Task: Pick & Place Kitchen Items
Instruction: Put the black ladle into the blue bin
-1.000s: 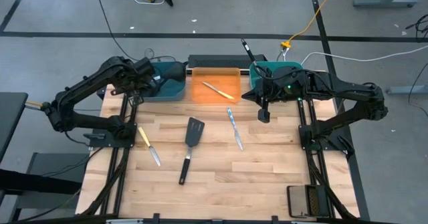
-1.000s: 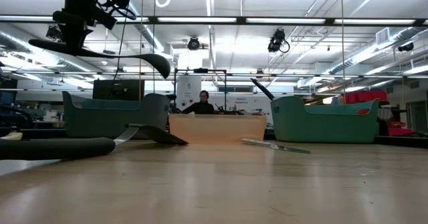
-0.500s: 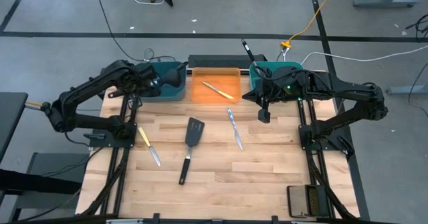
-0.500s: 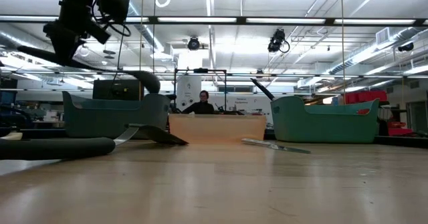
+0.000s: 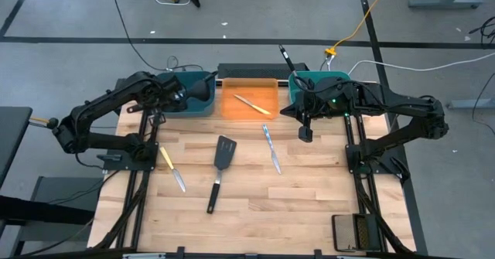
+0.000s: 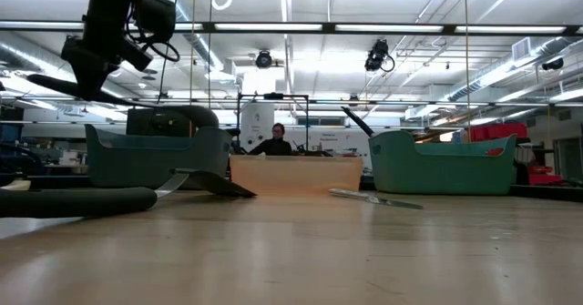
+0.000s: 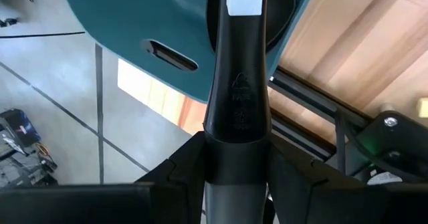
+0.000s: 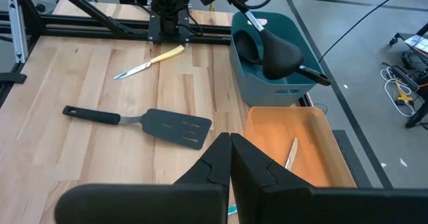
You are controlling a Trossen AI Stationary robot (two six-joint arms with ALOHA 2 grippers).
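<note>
over the left teal bin, ladle in my grip

over the left teal bin [image 5: 193, 97] at the far edge of the desk [image 5: 255, 205], my left hand [image 5: 172, 97] is clamped partway shut round the handle of a black ladle [image 8: 277, 50]. the ladle's bowl sits over the bin's opening, just above the rim in the low view, handle slanting up to my hand. a second black ladle bowl [image 8: 246, 47] lies inside the same bin, right beside it.

my right hand [image 5: 305, 134] hangs above the desk near the right teal bin [image 5: 329, 83], fingers pressed together and holding nothing. a black utensil handle [image 5: 287, 58] sticks up out of that bin.

between the two teal bins stands the orange bin [image 5: 249, 103], with a yellow-handled knife [image 5: 252, 104] lying in it.

on the desk itself: a black slotted spatula [image 5: 220, 170] near the middle, blade toward the bins; a second yellow-handled knife [image 5: 172, 168] to its left, near the base of my left arm; and a slim silver knife [image 5: 271, 149] to the spatula's right, just below the orange bin and near my right hand. these three lie apart from each other.

a person [image 6: 276, 139] sits far behind the desk.
</note>
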